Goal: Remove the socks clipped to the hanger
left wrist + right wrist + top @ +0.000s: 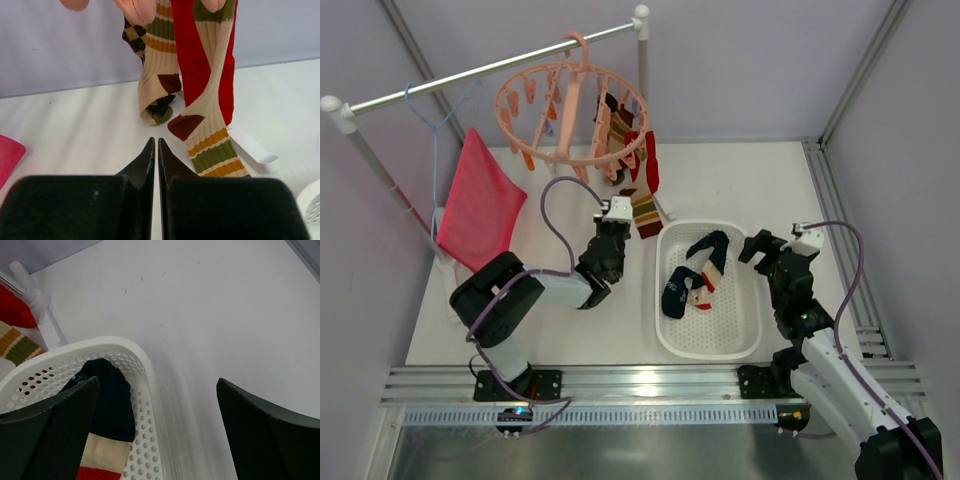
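The salmon-pink ring hanger (570, 110) hangs from the rail at the back. Socks hang clipped on its right side: a red sock (649, 160) (186, 50), tan striped socks (645, 212) (212, 140) and a diamond-patterned sock (134, 37). My left gripper (617, 212) (155, 142) is shut and empty, just below and left of the lowest striped sock. My right gripper (760, 245) (157, 405) is open and empty over the right rim of the white basket (745, 340) (150, 390), which holds dark navy socks (705, 250) (107, 400).
A pink-red cloth (480, 205) hangs on a thin light-blue wire hanger (430, 115) at the left. The rail's white post foot (252, 147) stands behind the striped sock. An aluminium frame rail (840, 240) runs along the right edge.
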You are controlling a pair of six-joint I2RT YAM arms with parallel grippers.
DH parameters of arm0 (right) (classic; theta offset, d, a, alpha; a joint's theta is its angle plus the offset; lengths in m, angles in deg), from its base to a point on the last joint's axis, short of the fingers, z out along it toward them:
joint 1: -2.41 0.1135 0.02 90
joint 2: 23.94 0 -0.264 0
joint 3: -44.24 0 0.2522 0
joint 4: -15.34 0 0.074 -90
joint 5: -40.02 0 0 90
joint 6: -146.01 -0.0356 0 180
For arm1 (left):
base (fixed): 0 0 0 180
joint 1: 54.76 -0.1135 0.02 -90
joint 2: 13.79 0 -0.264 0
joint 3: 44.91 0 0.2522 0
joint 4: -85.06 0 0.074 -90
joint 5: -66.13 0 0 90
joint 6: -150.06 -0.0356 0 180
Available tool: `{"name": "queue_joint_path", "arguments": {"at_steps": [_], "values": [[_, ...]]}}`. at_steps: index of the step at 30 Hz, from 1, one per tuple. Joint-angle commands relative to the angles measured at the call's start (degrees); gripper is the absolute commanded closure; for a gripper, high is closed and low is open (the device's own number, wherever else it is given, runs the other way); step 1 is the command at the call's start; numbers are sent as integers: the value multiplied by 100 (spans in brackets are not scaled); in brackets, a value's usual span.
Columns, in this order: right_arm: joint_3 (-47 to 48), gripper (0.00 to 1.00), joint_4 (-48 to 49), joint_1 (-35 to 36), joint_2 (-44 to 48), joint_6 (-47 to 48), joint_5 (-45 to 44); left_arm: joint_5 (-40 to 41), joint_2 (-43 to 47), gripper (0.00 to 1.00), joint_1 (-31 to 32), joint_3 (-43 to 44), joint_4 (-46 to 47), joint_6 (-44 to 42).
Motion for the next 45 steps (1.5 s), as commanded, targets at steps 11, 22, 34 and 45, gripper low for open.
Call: {"name": "queue_joint_path", "arguments": {"at_steps": [11, 22, 34, 45], "values": [[-12, 1, 371, -15, 85, 193, -59, -845, -343, 7, -156, 419, 396, 343], [14, 1, 608, -15, -126, 237, 64, -1592, -1213, 5, -737, 1412, 273, 281], [32, 1, 705, -15, -144, 308, 37, -1821, -1934, 31, -930, 1826, 861, 70], [41, 1, 749, -15, -197, 378, -15, -1804, -2189, 83, -930, 2019, 1187, -220]]}}
